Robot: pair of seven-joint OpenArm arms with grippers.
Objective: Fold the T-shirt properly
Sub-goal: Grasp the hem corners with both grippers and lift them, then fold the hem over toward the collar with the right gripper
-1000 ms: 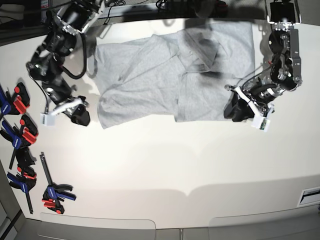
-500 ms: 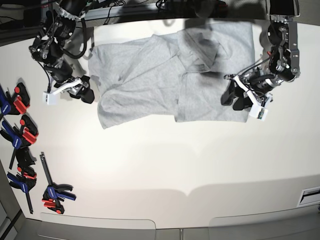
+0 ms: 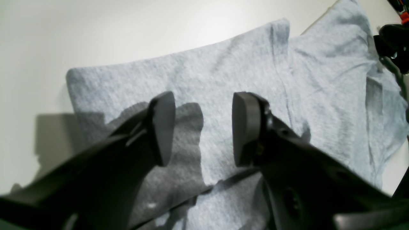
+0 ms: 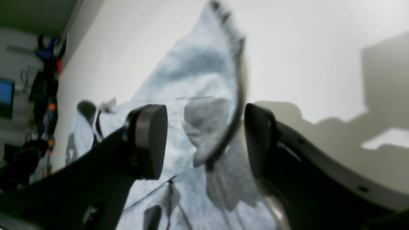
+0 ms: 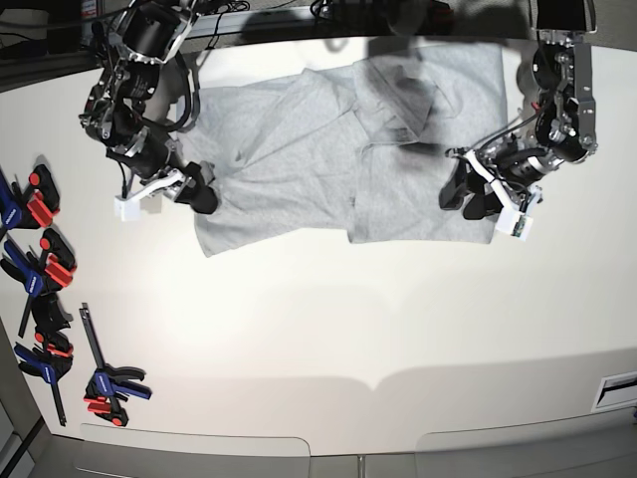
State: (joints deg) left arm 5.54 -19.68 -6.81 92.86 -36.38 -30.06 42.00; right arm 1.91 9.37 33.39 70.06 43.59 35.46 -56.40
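The T-shirt (image 5: pixel 338 149) is light grey and lies rumpled and partly folded over itself at the back of the white table (image 5: pixel 328 319). My left gripper (image 5: pixel 468 202) hovers open over its lower right corner. In the left wrist view the gripper (image 3: pixel 203 127) has both fingers apart above flat cloth (image 3: pixel 223 73), gripping nothing. My right gripper (image 5: pixel 202 197) is open at the shirt's left edge. In the right wrist view a raised fold of the T-shirt's edge (image 4: pixel 207 134) stands between the spread fingers of the gripper (image 4: pixel 204 140), and the picture is blurred.
Several blue, red and black clamps (image 5: pixel 40 269) lie along the table's left side, with one more (image 5: pixel 109 383) near the front left. A white label (image 5: pixel 619 388) sits at the right edge. Dark equipment lines the far edge behind the shirt.
My right arm has come down and shifted slightly at the shirt's left edge, and its jaws have spread. My left gripper shifted slightly onto the lower right corner and opened wider.
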